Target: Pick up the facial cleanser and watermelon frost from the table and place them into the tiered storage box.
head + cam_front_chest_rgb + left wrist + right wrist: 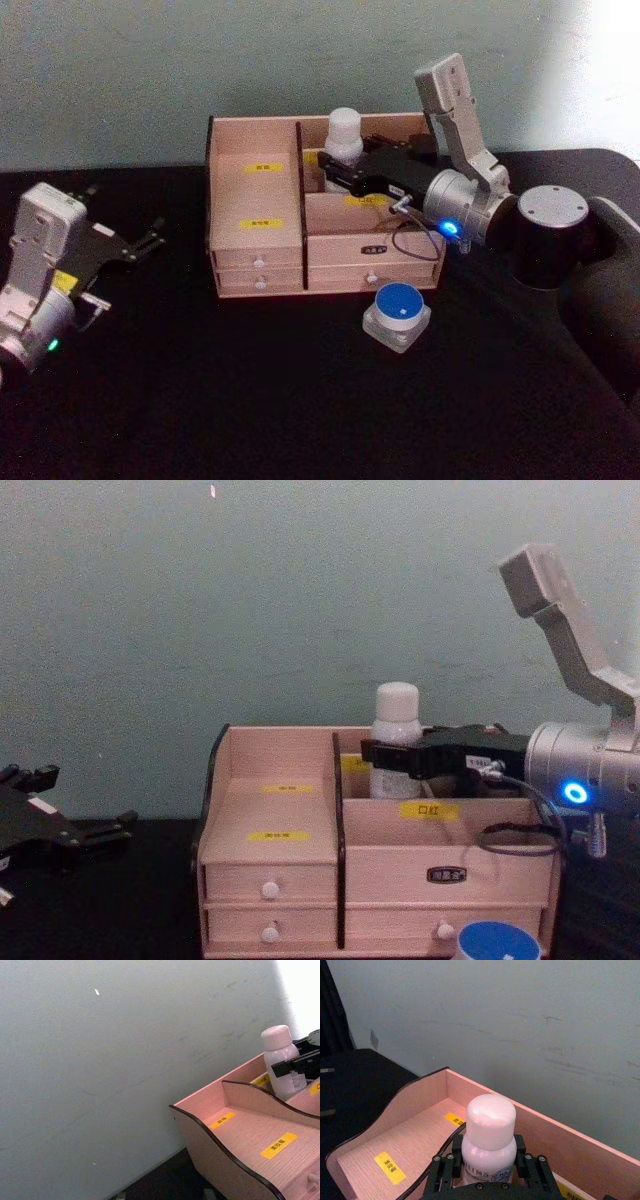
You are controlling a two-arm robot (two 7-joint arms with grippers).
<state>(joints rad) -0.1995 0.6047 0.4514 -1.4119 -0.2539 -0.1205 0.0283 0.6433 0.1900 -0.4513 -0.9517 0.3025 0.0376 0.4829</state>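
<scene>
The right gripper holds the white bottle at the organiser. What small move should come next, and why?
Probably ease the facial cleanser straight down. The right gripper is shut on it, upright, within the rear right compartment of the tiered storage box, but the front wall hides its base, so I cannot tell whether it stands. The left gripper is parked at the left.

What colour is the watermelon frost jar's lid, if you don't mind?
Bright blue; the watermelon frost shows best in the head view.
</scene>
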